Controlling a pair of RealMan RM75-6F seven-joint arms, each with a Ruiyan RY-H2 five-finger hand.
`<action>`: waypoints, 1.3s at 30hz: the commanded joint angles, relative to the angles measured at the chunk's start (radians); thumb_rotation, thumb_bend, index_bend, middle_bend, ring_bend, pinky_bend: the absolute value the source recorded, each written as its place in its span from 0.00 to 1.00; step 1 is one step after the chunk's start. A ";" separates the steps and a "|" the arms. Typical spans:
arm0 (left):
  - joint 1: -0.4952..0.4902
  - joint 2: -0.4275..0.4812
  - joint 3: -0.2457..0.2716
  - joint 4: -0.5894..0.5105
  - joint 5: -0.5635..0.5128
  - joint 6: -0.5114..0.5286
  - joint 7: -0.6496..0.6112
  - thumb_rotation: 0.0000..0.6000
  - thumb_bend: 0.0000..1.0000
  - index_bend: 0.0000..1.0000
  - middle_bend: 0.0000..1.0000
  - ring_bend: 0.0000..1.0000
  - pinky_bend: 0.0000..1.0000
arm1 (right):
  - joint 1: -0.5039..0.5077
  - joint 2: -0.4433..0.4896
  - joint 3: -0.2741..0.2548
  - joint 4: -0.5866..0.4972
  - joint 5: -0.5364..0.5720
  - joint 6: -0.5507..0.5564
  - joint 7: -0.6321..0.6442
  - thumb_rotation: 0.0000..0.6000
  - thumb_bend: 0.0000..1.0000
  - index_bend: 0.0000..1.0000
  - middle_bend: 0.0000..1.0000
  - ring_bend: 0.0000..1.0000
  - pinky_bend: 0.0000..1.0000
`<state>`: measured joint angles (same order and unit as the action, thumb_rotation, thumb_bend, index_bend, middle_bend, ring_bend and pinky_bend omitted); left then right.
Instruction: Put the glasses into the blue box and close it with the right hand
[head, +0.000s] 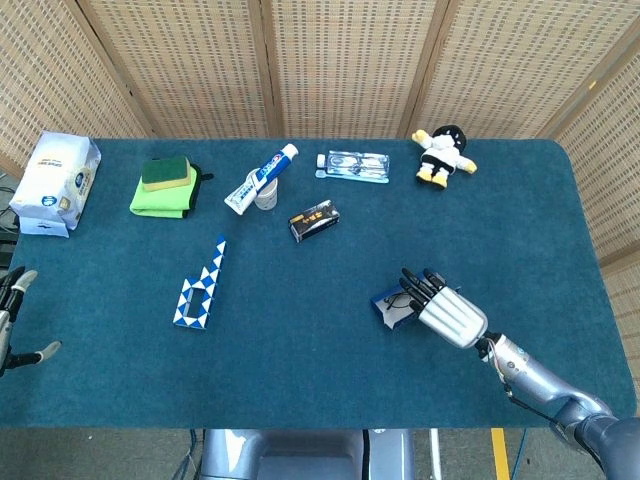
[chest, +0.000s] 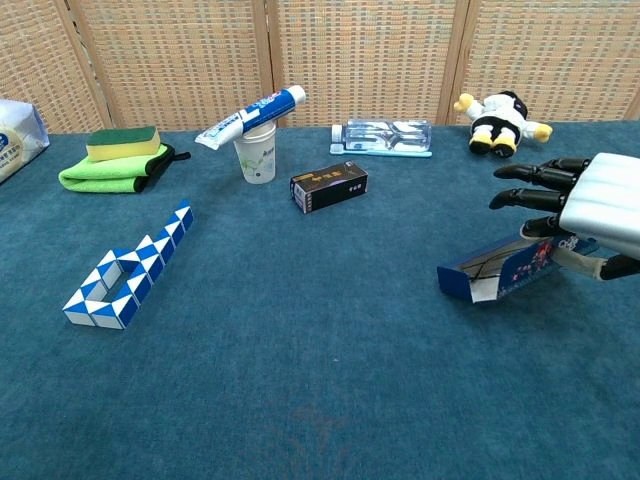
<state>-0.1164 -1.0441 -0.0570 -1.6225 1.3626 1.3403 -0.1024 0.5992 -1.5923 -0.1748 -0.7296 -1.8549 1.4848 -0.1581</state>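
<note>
The blue box (head: 391, 309) is a long printed carton that my right hand (head: 449, 315) holds, fingers over its top and thumb under it. In the chest view the blue box (chest: 503, 273) hangs tilted above the cloth, its open end and loose flap pointing left, under my right hand (chest: 590, 207). The glasses (head: 353, 164) lie inside the open blue box; the chest view shows the glasses (chest: 386, 135) under my right hand. My left hand (head: 12, 318) sits at the far left edge, fingers apart and empty.
On the blue cloth are a small black box (head: 313, 220), a cup with toothpaste (head: 262, 180), a sponge on a green cloth (head: 165, 185), a blue-white folding puzzle (head: 199, 285), a wipes pack (head: 55, 182) and a panda plush (head: 443, 156).
</note>
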 joint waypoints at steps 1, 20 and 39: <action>-0.001 0.000 0.000 0.001 0.000 -0.001 0.000 1.00 0.00 0.00 0.00 0.00 0.00 | -0.009 0.026 0.000 0.002 -0.045 0.071 -0.109 1.00 0.65 0.65 0.22 0.07 0.25; -0.001 -0.002 0.003 -0.005 0.006 0.002 0.009 1.00 0.00 0.00 0.00 0.00 0.00 | -0.044 -0.084 0.003 0.269 -0.095 0.195 -0.187 1.00 0.65 0.65 0.24 0.09 0.25; -0.003 -0.003 0.005 -0.005 0.004 -0.004 0.016 1.00 0.00 0.00 0.00 0.00 0.00 | -0.014 0.008 -0.022 0.066 -0.055 -0.039 -0.066 1.00 0.64 0.65 0.23 0.09 0.25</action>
<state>-0.1199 -1.0472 -0.0521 -1.6272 1.3665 1.3359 -0.0865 0.5728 -1.5940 -0.1937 -0.6439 -1.9076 1.4656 -0.2211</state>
